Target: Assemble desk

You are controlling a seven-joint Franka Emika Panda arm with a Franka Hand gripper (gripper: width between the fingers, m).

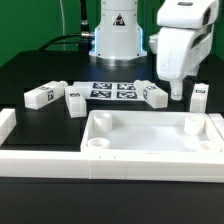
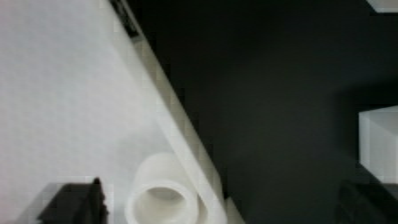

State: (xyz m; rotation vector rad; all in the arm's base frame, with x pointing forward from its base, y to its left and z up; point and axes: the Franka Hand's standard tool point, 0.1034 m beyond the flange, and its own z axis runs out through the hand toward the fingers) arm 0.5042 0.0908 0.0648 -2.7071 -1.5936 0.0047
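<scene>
Closest in the exterior view, a long white border bar [image 1: 40, 162] is laid across the front, and a second bar [image 1: 8, 124] is seen at that view's left. Just behind the front bar the tabletop [image 1: 150, 138] is sat flat on the black table [image 1: 25, 75], open side up, with a round socket [image 1: 97, 143] showing at its near corner. The gripper [image 1: 175, 93] is hung over the tabletop's far edge, toward the exterior view's right, jaws spread wide and nothing held between them. In the wrist view the tabletop [image 2: 63, 90], one socket [image 2: 164, 197] and a dark finger [image 2: 71, 203] are caught. Further back, four legs are strung out in a row: two [image 1: 45, 95] [image 1: 75, 98] at the exterior view's left, one [image 1: 153, 95] beside the gripper, one [image 1: 200, 97] lying flat at the right. The marker board [image 1: 112, 90] is laid between them, and the arm's base [image 1: 118, 35] is seen behind it.
</scene>
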